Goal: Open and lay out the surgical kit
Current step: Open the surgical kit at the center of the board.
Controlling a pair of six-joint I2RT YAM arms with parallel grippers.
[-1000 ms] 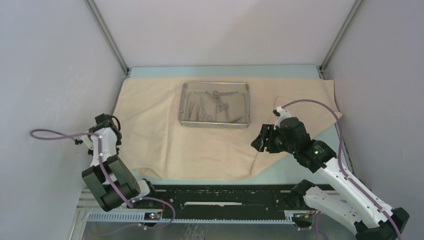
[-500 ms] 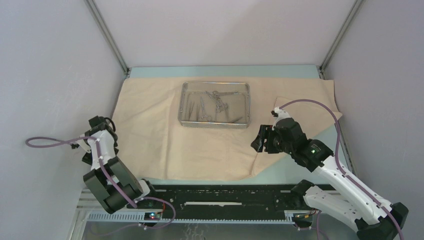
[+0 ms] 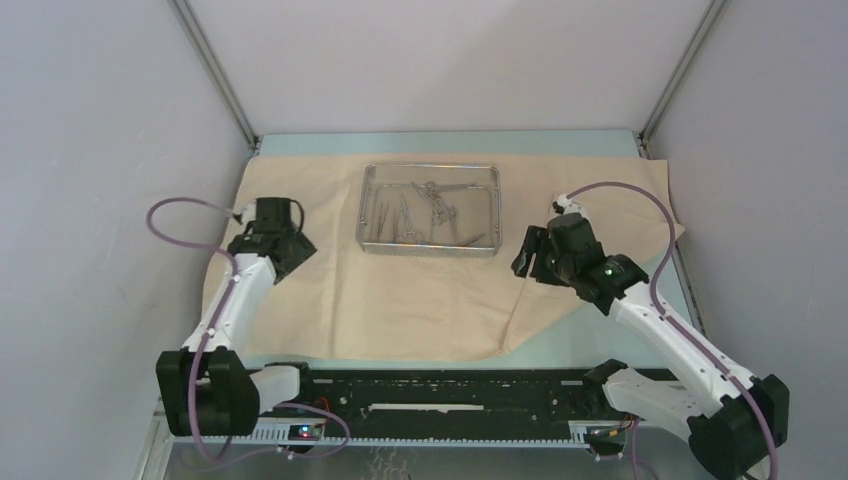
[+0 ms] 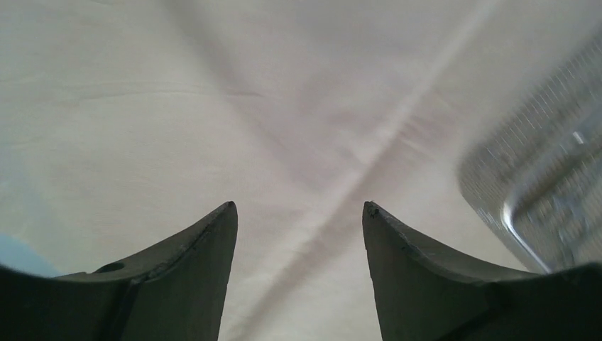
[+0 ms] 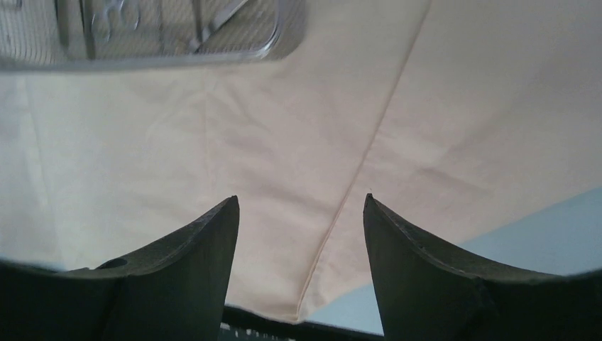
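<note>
**Top ext.:** The cloth (image 3: pixel 400 300) lies opened out over the table (image 3: pixel 600 335), with a flap edge running diagonally at its right near part. The tray (image 3: pixel 430 167) sits on the cloth's far-centre, uncovered, its long axis left-right. The instruments (image 3: pixel 430 208) are inside it, lying mostly near-far, some crossed. The tray is between the two arms and a bit further out than both. The R gripper (image 3: pixel 524 262) is just off the tray's near-right corner and looks the nearer one. The L gripper (image 3: pixel 296 250) is over the cloth, well apart from the tray's left wall. Neither touches the tray.

**L wrist:** Jaws are apart w/ nothing between, above bare cloth (image 4: pixel 213 106) with crossing creases. A blurred tray corner (image 4: pixel 539 192) shows at the right edge, i.e. to the right of the jaws. A sliver of table (image 4: pixel 14 249) shows at far left.

**R wrist:** Jaws are apart and empty, over the cloth (image 5: pixel 177 142). The flap edge (image 5: pixel 369 156) runs down between them. The tray's near wall (image 5: pixel 142 62) is ahead and to the left, and some instruments show through the mesh. Table (image 5: pixel 539 227) is at lower right.

**Judgement:** Unwrapping looks about done and laying out is not yet begun. The R arm seems better placed and would go fwd-left into the tray. The tools are thin, flat on the mesh and tangled, so hard to pinch. There is plenty of open cloth near-side of the tray for setting them down.
</note>
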